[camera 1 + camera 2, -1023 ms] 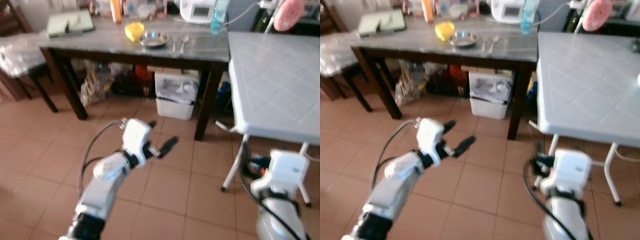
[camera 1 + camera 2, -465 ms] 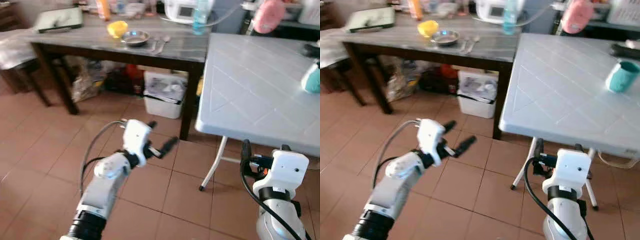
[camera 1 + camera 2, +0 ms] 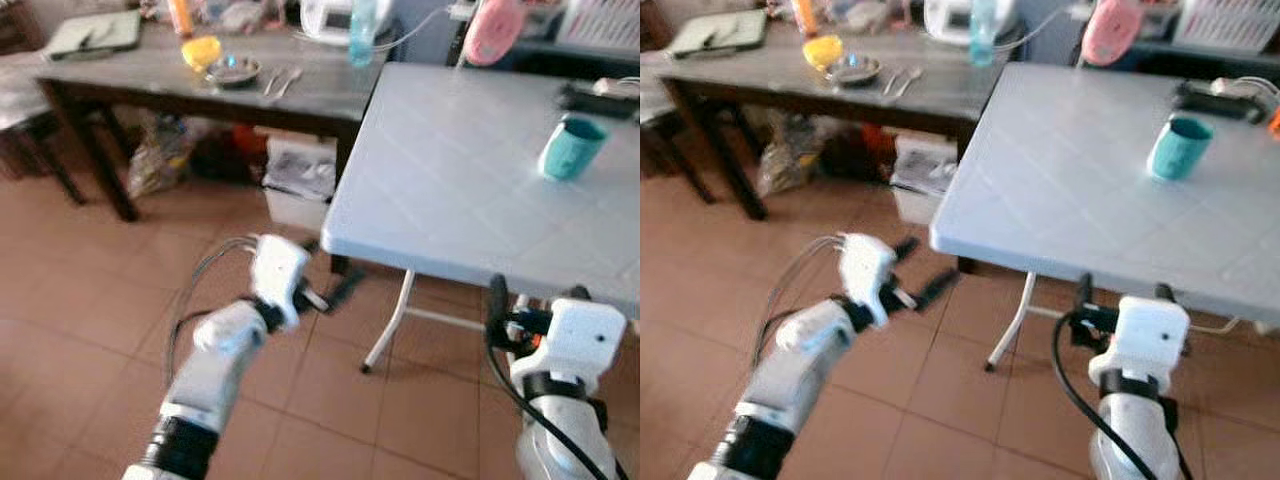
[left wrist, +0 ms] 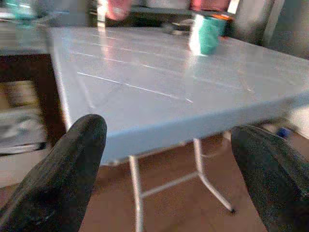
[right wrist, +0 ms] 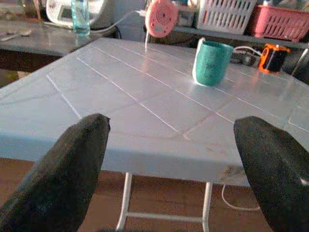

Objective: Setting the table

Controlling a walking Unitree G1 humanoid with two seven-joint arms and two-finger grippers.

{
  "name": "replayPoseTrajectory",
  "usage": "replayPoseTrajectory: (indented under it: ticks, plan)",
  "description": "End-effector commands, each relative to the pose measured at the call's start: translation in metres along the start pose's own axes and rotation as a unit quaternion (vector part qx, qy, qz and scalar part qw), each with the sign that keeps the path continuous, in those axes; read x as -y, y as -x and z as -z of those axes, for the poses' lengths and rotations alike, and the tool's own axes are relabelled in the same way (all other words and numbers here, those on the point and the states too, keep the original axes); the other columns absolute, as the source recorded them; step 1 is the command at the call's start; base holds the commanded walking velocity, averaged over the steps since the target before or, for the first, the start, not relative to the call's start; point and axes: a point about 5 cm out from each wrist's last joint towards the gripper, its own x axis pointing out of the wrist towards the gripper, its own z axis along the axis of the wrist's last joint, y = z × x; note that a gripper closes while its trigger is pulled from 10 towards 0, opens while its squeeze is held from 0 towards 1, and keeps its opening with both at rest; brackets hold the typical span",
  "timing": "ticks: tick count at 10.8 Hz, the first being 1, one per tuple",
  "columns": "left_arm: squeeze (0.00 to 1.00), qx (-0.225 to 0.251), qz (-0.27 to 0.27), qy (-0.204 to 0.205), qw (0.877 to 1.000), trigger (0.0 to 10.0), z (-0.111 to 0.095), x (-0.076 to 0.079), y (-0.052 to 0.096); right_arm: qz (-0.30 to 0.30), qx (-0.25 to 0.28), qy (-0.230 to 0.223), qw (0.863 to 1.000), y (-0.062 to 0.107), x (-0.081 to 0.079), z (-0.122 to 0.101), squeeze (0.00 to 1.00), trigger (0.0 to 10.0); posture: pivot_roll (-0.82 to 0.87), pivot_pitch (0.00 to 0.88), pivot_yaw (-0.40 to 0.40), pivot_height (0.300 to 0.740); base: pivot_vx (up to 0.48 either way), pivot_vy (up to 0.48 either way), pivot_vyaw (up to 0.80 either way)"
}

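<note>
A white plastic table (image 3: 450,180) stands in front of me with a teal cup (image 3: 570,147) upright near its far right side. To the left, a dark wooden table (image 3: 150,70) carries a yellow bowl (image 3: 200,50), a metal bowl (image 3: 232,70) and spoons (image 3: 277,80). My left gripper (image 3: 330,268) is open and empty, held low by the white table's near left corner. My right gripper (image 3: 1122,292) is open and empty a little higher than the table's front edge. The cup (image 5: 211,63) appears between the right fingers, well beyond them.
A white bin (image 3: 297,180) and bags sit under the dark table. A pink round object (image 3: 483,30), a water bottle (image 3: 362,20) and baskets (image 5: 219,14) stand behind the white table, and an orange-black item (image 5: 273,58) stands on its far right side. Tiled floor lies around the table's legs (image 3: 385,325).
The camera has swung right: the dark table slid left and the white table with the teal cup came fully into view. Both grippers stay open and empty.
</note>
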Motion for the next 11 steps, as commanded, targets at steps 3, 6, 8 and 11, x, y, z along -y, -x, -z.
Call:
replayPoseTrajectory:
  ticks: [3,6,8,11]
  plan:
    - [0.00,0.008,0.003,-0.001,1.000,10.0,-0.0021,0.0049,-0.0042,0.009,0.007,0.007,1.000,-0.0002,0.0054,-0.0020,0.00,10.0,-0.05,0.080,0.034,0.740,0.000,-0.480,0.00]
    - [0.00,0.025,-0.007,0.005,1.000,10.0,-0.0056,0.0038,-0.0068,0.008,0.013,0.008,1.000,-0.0026,0.0056,-0.0031,0.00,10.0,-0.06,0.073,0.030,0.740,0.000,-0.320,0.00]
    - [0.00,0.024,-0.001,0.002,1.000,10.0,-0.0053,0.0043,-0.0090,0.006,0.014,0.009,1.000,-0.0030,0.0047,-0.0026,0.00,10.0,-0.06,0.066,0.031,0.740,0.000,0.000,0.00]
    - [0.00,0.034,0.021,0.006,0.999,10.0,-0.0085,0.0056,-0.0109,0.006,0.016,0.008,1.000,-0.0051,0.0024,-0.0016,0.00,10.0,-0.05,0.056,0.038,0.740,0.106,0.000,0.00]
